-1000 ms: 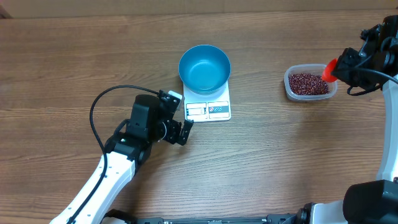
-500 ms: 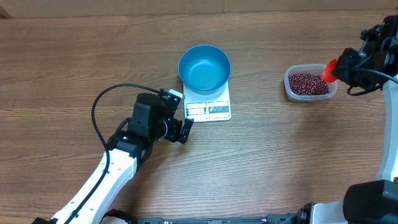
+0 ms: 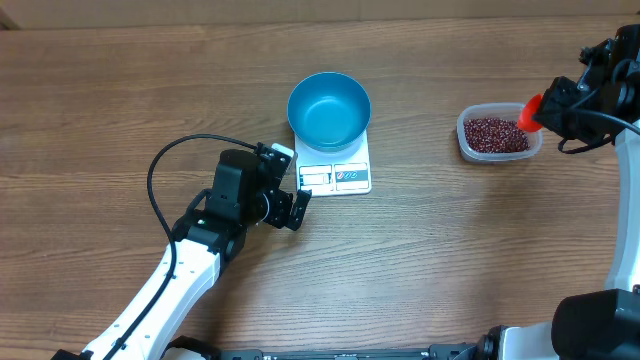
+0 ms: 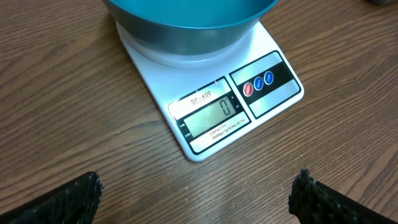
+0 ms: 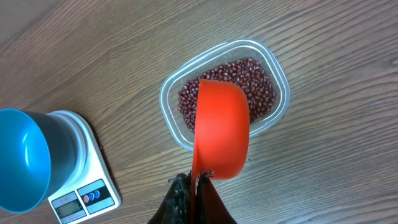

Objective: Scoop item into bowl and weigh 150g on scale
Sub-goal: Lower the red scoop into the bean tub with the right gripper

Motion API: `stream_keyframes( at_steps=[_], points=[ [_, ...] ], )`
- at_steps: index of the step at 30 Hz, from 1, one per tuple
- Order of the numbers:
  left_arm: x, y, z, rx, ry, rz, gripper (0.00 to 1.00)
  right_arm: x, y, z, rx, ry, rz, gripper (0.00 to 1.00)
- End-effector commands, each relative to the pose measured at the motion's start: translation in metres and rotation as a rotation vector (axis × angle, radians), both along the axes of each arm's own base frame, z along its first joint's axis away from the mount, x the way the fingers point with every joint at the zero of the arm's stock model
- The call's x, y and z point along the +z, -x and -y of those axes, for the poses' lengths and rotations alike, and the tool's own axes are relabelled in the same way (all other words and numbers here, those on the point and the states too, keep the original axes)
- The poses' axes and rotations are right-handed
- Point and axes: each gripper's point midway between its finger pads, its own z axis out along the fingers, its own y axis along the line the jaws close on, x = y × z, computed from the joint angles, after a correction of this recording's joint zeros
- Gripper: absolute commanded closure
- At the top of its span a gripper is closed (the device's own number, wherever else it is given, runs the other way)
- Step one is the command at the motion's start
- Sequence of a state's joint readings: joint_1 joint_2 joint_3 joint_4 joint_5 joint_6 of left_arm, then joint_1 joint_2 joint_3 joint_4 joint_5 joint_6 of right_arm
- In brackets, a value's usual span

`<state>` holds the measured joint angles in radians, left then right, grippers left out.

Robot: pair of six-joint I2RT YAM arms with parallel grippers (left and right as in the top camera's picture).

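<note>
Overhead, a wooden table (image 3: pixel 120 90) carries both arms. The left gripper (image 3: pixel 290 185) sits just beside the scale's front left corner, its fingers spread wide and holding nothing. The right gripper (image 3: pixel 545 108), at the far right edge, has its fingers clamped together on the scoop. The blue bowl (image 3: pixel 329 108) stands on the back half of the white scale (image 3: pixel 335 176), whose display reads zero. Well to the right, a clear tub (image 3: pixel 463 135) holds the task's item. The orange scoop (image 5: pixel 221 127) hangs tilted on edge over the dark red beans (image 5: pixel 249 78).
</note>
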<state>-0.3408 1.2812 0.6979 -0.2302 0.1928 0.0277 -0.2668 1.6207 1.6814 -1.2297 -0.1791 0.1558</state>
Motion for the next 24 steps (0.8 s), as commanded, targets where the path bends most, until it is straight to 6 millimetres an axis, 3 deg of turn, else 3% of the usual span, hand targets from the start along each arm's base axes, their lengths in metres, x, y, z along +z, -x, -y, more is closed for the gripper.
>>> stream_keyframes(
  at_steps=[1, 5, 9, 17, 24],
  points=[
    [-0.003, 0.000, -0.001, 0.014, 0.000, -0.007, 0.00, 0.012, -0.005, 0.002, 0.005, 0.015, 0.041, 0.96],
    [-0.003, 0.000, -0.001, 0.014, 0.000, -0.006, 0.00, 0.002, -0.010, 0.007, 0.017, 0.040, 0.020, 0.96],
    [-0.003, 0.000, -0.001, 0.014, -0.001, -0.007, 0.00, -0.010, -0.016, 0.009, 0.146, 0.101, 0.005, 0.96],
    [-0.003, 0.000, -0.001, 0.014, -0.001, -0.007, 0.00, -0.054, -0.034, 0.014, 0.371, 0.179, -0.056, 0.96],
    [-0.003, 0.000, -0.001, 0.014, -0.001, -0.007, 0.00, -0.091, -0.046, 0.027, 0.394, 0.212, -0.125, 0.96]
  ],
)
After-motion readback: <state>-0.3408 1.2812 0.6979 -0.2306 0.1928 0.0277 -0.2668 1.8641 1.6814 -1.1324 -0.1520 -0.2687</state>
